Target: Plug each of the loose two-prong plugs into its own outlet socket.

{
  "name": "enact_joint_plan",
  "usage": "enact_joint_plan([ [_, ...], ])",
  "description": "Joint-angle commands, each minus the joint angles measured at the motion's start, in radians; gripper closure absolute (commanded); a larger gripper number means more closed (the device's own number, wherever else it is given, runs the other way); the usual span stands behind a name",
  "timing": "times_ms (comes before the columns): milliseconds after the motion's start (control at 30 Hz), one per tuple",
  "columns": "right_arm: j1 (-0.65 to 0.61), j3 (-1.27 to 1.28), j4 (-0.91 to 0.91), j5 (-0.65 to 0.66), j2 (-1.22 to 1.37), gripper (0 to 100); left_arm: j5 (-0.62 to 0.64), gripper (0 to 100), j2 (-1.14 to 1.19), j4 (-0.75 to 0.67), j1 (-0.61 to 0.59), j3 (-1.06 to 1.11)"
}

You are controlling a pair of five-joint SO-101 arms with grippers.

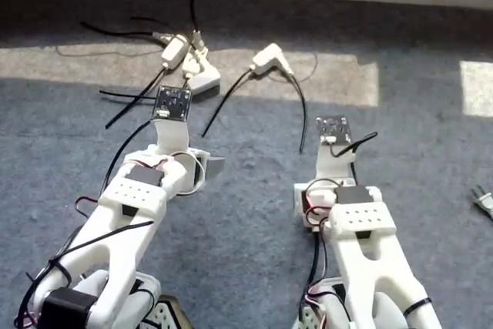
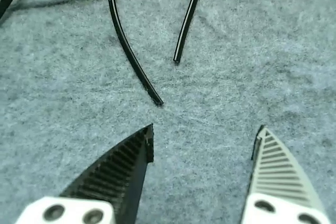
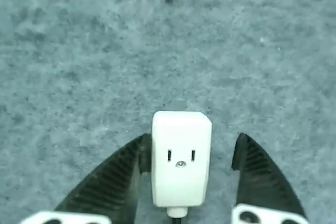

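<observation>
Left gripper (image 2: 206, 127): jaws apart over carpet (image 2: 252, 66), black cable (image 2: 155, 97) end just beyond.
Right gripper (image 3: 192, 137): jaws apart, straddling white outlet socket (image 3: 181, 156), not clamped. Likely light, rigid, slick; grip its flat sides.
Loose two-prong plug (image 1: 484, 202): far right.

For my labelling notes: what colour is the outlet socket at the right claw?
The outlet socket is white; best seen in the right wrist view.
</observation>
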Motion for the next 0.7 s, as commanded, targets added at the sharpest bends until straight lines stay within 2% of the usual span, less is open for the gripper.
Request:
enact_joint_plan([
  [0, 0.058, -0.101, 0.068, 0.048, -0.027, 76.4, 0.005, 70, -0.033, -0.015, -0.004, -0.007],
  [100, 0.082, -0.084, 0.056, 0.132, -0.016, 76.4, 0.005, 70, -0.033, -0.015, -0.004, -0.007],
  [300, 0.153, -0.056, 0.042, 0.143, -0.018, 76.4, 0.005, 70, -0.033, -0.015, -0.002, -0.007],
  [433, 0.213, -0.053, 0.042, 0.215, -0.016, 76.4, 0.005, 70, -0.033, -0.015, -0.002, -0.007],
  [667, 0.171, 0.027, -0.007, 0.219, -0.016, 76.4, 0.005, 70, -0.033, -0.015, -0.002, -0.005],
])
